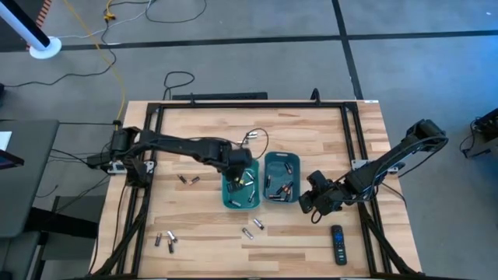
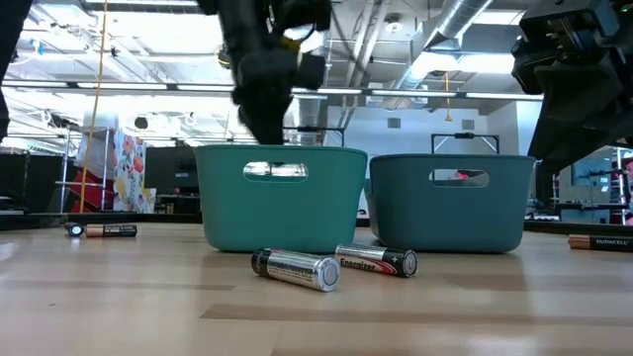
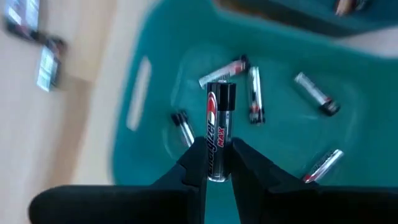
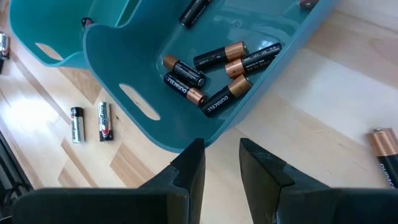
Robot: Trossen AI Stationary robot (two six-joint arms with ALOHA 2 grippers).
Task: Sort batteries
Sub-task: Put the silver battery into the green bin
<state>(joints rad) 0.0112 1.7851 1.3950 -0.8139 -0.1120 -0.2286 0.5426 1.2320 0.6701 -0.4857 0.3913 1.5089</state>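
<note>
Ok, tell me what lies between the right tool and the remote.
Only bare table, going by the high view: no battery lies between the right tool, beside the right bin, and the remote. The other views do not show that stretch.

Left gripper [image 3: 217, 163] clamped, arm extended, right gripper [image 4: 221, 163] parted, arm bent

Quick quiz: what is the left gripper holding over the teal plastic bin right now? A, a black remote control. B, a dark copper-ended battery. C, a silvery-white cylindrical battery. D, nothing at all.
C: the left gripper is shut on a silvery-white cylindrical battery, held above the left teal plastic bin where similar cells lie.
</note>
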